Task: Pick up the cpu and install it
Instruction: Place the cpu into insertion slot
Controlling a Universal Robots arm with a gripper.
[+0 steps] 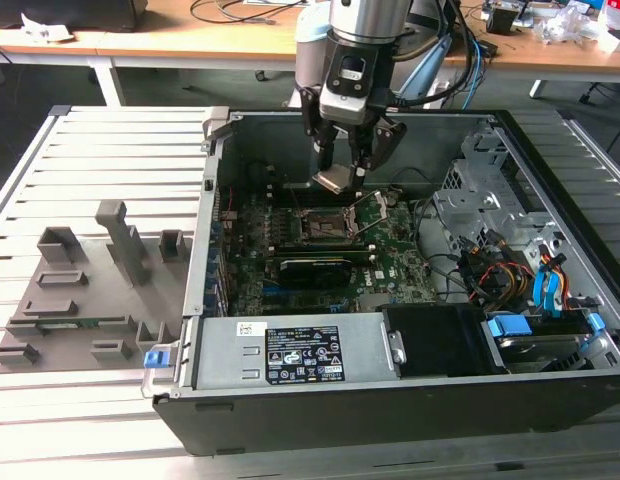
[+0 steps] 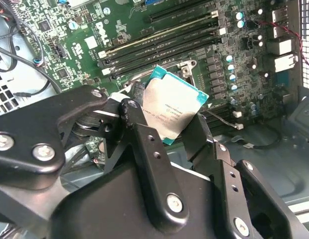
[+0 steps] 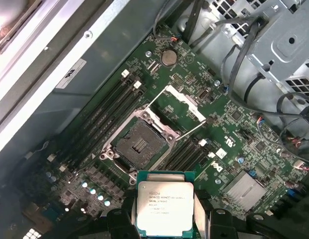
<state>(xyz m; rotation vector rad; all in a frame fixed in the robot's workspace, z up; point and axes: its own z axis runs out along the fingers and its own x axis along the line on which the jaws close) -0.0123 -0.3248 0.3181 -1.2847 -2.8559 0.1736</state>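
The cpu point(image 1: 335, 180), a thin square chip with a silver-grey metal top on a teal base, hangs above the motherboard with my gripper point(image 1: 348, 160) shut on it. Both wrist views show the same cpu point(image 2: 170, 112) point(image 3: 163, 207) pinched between the black fingers point(image 2: 144, 144). Below it the dark square socket point(image 3: 141, 144) point(image 1: 325, 225) lies open, its metal load frame point(image 3: 184, 102) flipped up and its thin lever point(image 3: 192, 130) raised. The chip is a little above and behind the socket in the exterior view, not touching the board.
The open computer case point(image 1: 290, 410) holds the green motherboard point(image 1: 290, 270), memory slots point(image 3: 109, 112), a silver-grey power supply point(image 1: 310, 355) at the front and cable bundles and drive bays point(image 1: 510, 270) on the exterior view's right. A grey slotted tray point(image 1: 80, 290) lies outside on the left.
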